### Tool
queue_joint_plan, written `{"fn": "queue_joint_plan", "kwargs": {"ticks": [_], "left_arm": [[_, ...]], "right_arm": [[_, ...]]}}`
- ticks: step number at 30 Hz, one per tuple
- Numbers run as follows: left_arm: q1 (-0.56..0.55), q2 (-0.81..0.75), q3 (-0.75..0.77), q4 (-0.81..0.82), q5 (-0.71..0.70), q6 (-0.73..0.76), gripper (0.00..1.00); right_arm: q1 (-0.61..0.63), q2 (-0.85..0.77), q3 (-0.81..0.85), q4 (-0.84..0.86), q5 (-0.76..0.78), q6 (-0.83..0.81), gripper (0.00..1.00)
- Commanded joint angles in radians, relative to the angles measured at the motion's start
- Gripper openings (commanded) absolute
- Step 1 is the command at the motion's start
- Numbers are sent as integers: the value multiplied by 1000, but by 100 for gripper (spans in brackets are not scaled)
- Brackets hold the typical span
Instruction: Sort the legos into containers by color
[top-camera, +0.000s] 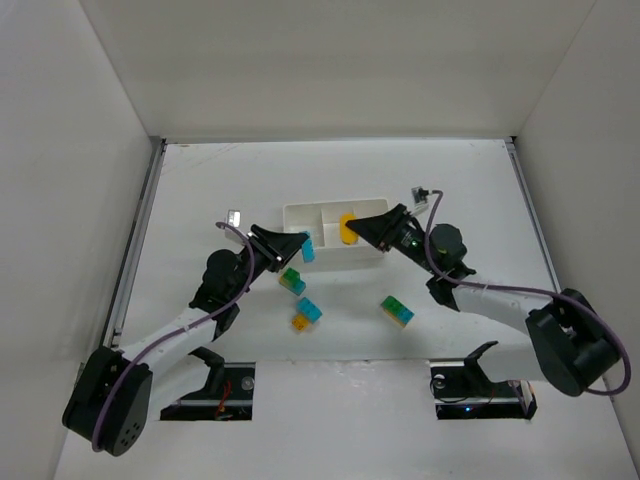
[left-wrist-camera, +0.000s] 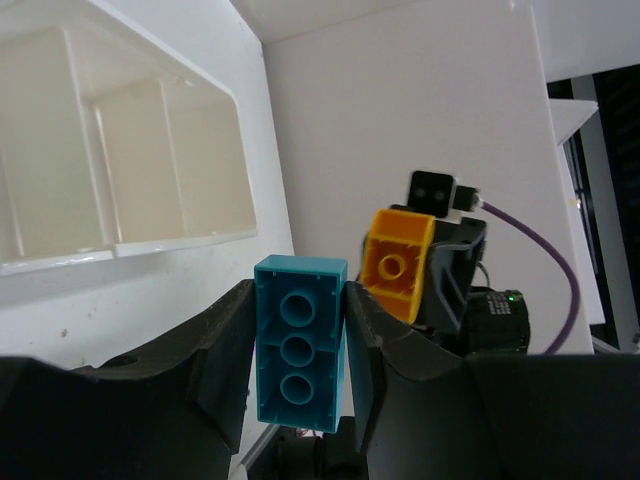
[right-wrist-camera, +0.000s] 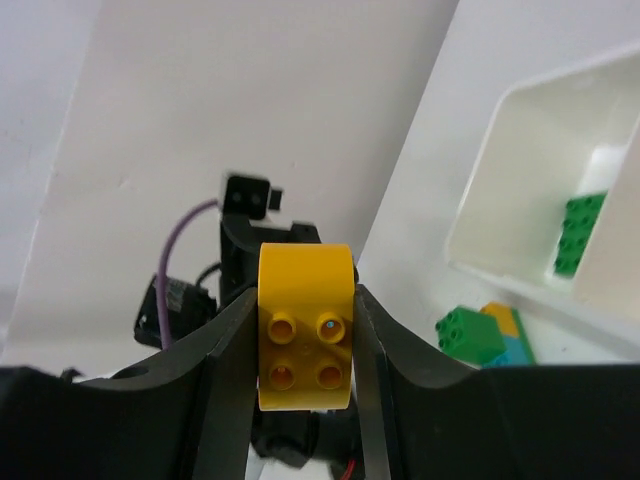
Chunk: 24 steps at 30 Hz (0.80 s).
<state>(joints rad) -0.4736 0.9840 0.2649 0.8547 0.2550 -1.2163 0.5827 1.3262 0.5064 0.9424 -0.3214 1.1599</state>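
Note:
My left gripper (top-camera: 298, 249) is shut on a cyan-blue lego (top-camera: 308, 247), held over the front edge of the white tray's left part. In the left wrist view this lego (left-wrist-camera: 300, 340) shows its hollow underside between the fingers (left-wrist-camera: 225, 345). My right gripper (top-camera: 354, 230) is shut on a yellow lego (top-camera: 347, 229) over the tray's middle part. The right wrist view shows that lego (right-wrist-camera: 305, 325) studs toward the camera, pinched on both sides. A green lego (right-wrist-camera: 578, 232) lies in one compartment of the tray (right-wrist-camera: 480, 200).
Three multi-colour stacks lie on the table in front of the tray: green on cyan (top-camera: 291, 281), cyan on orange (top-camera: 306, 313), and a green, cyan and yellow one (top-camera: 397, 310). White walls enclose the table on three sides. The two grippers face each other closely.

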Motion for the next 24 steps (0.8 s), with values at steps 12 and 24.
{"fn": "queue_joint_plan", "kwargs": {"ticks": [12, 24], "left_arm": [[-30, 94, 102, 3, -25, 90, 8], [-135, 212, 279, -144, -152, 265, 8]], "right_arm": [[-41, -141, 222, -735, 494, -555, 27], [-25, 50, 330, -752, 594, -672, 38]]}}
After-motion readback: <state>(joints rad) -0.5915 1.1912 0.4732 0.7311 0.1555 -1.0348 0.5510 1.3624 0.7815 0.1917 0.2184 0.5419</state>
